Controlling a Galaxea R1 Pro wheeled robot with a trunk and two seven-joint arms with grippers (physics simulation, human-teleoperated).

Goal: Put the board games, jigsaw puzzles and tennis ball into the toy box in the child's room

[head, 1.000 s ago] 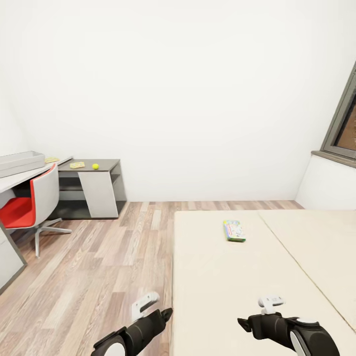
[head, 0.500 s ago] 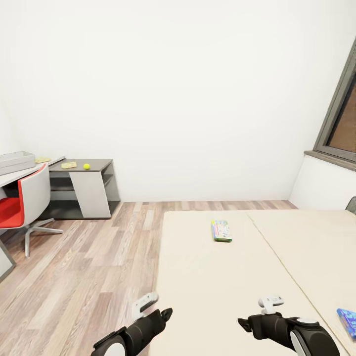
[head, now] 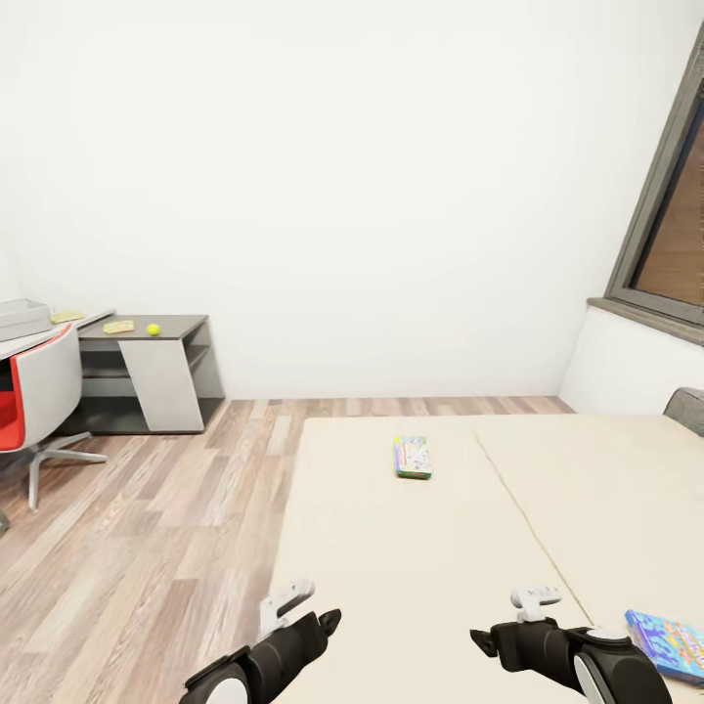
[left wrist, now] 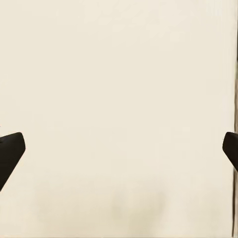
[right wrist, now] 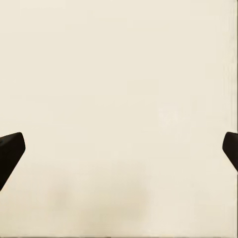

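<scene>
- Both grippers carry nothing: the left gripper [left wrist: 119, 148] and the right gripper [right wrist: 119, 148] each hold their fingers wide apart over the plain beige bed [head: 411, 557].
- Two board games lie on that cover: the green-edged one [head: 413, 457] ahead, the blue one [head: 668, 643] just beside the right arm.
- The tennis ball [head: 154, 330] sits on the far table [head: 171, 327]; the toy box [head: 23, 318] stands at the left edge.
- Step in hand, I judge: approaching the bed; next calls for reaching down onto a game box.
</scene>
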